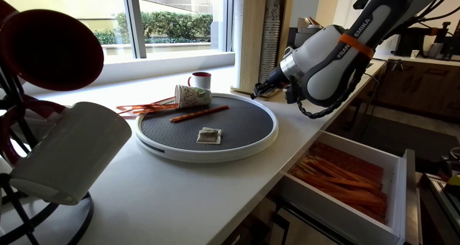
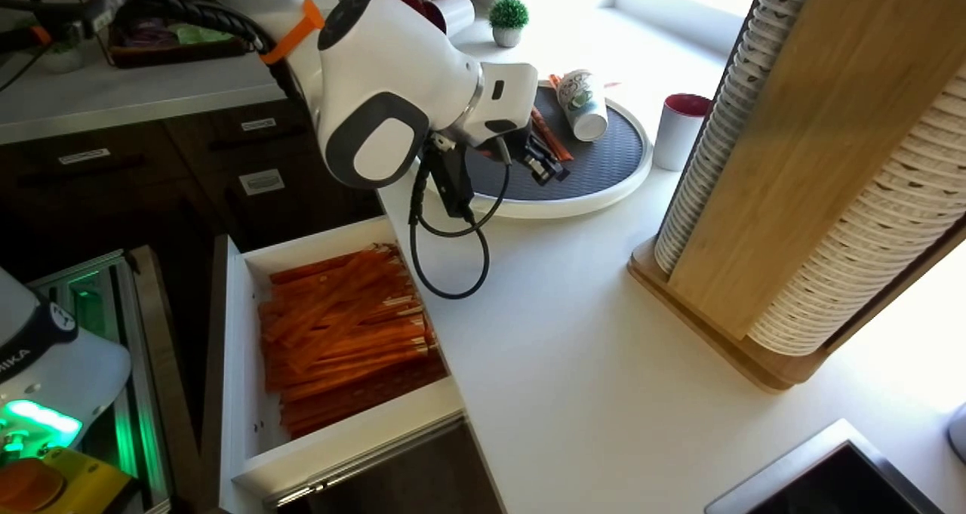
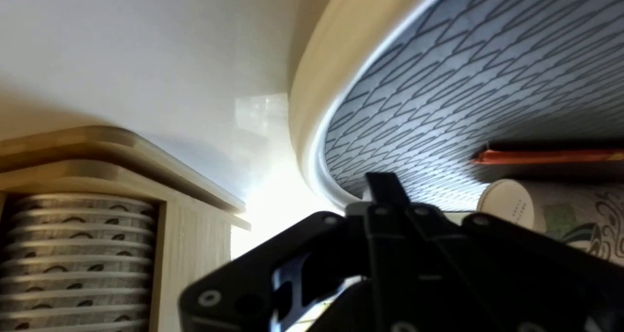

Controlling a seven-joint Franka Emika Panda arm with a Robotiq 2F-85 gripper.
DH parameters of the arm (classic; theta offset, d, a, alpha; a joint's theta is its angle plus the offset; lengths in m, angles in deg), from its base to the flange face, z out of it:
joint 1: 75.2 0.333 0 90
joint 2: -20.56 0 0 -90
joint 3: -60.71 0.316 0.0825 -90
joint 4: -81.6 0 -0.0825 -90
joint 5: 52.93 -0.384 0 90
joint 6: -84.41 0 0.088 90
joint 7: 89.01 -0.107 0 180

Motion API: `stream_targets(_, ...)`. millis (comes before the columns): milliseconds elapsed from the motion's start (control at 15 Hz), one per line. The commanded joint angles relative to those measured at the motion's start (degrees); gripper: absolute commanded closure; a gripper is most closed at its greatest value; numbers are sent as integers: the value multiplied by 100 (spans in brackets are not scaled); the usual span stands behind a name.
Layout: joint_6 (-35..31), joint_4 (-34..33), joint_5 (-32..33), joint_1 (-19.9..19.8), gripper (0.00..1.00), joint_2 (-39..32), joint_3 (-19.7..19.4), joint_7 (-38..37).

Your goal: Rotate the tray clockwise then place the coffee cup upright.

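Sticks (image 1: 199, 113), sachet (image 1: 209, 135) and sideways coffee cup (image 1: 194, 96) on tray (image 1: 248, 124), mug (image 1: 202, 81) just beside it, end effector (image 1: 254, 92) closed.

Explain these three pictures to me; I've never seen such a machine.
The machine is a robot arm ending in a two-fingered gripper. Two pictures come from cameras standing outside it; the third is from its wrist, so the black gripper looms close at the bottom. On the white counter sits a round, grey-topped tray. On it lie a patterned paper cup, tipped on its side, one reddish stick and a small packet. More sticks lie at the cup's mouth. The gripper is shut, holding nothing.
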Motion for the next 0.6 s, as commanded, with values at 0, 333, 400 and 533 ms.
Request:
stream_targets(0, -51, -119, 348, -422, 100, -249, 344, -285)
stream_targets(333, 240, -71, 609, -900, 100, -246, 863, -533)
stream_targets(400, 329, -56, 634, -985, 100, -234, 959, -579)
stream_targets(533, 517, -14, 624, -1096, 100, -197, 1085, -586)
